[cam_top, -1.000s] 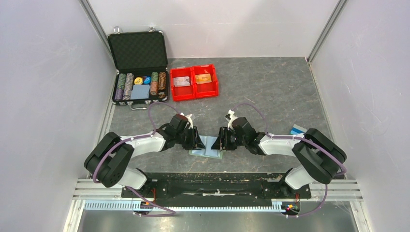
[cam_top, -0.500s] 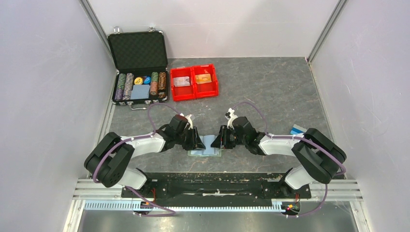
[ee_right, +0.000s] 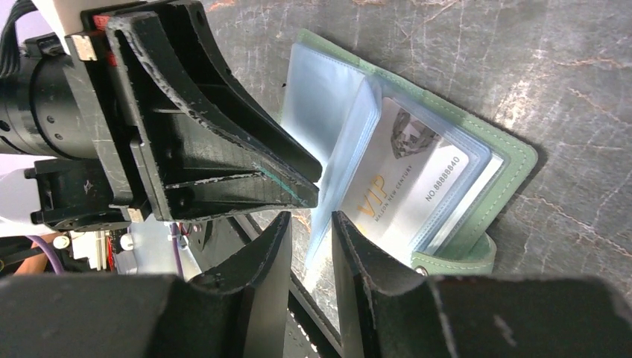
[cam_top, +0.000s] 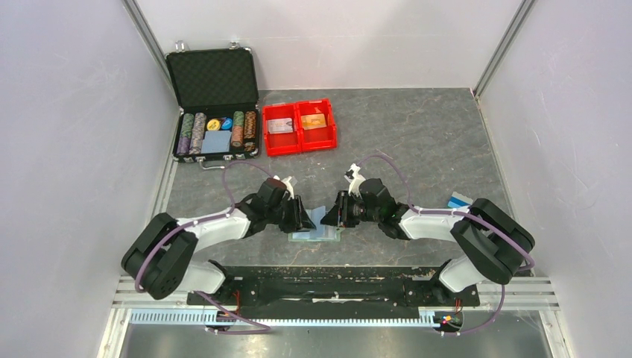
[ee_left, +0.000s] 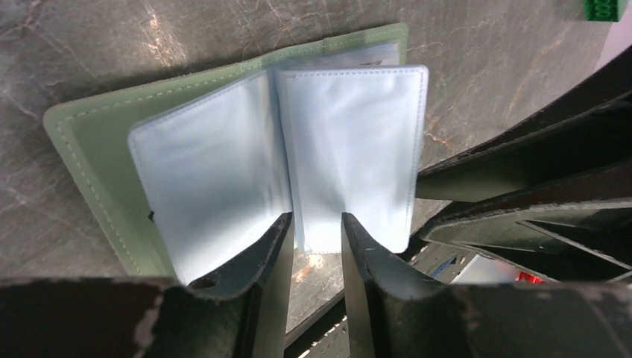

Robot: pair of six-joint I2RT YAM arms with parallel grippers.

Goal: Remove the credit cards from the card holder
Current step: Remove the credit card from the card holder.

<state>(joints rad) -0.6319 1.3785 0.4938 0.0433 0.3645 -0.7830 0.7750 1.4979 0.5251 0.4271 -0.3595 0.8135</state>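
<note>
The grey-green card holder (cam_top: pixel 318 233) lies open on the table between my two grippers. In the left wrist view its pale blue clear pockets (ee_left: pixel 223 171) are spread open and look empty. In the right wrist view a whitish-grey VIP card (ee_right: pixel 406 186) sits in a pocket of the card holder (ee_right: pixel 514 160). My left gripper (ee_left: pixel 317 218) is slightly open, with its tips over the fold between two pockets. My right gripper (ee_right: pixel 311 216) is slightly open, with a raised pocket leaf (ee_right: pixel 350 142) between its fingers. An orange card (cam_top: pixel 314 121) and a whitish card (cam_top: pixel 279 125) lie in the red bin.
The red two-compartment bin (cam_top: pixel 299 145) stands at the back centre. An open black poker-chip case (cam_top: pixel 215 112) stands to its left. A small blue card-like item (cam_top: pixel 458 199) lies by the right arm. The two grippers (cam_top: pixel 304 218) (cam_top: pixel 334 216) nearly touch.
Both grippers have stayed close together over the card holder. The left arm's elbow has swung left. A pocket leaf now stands raised.
</note>
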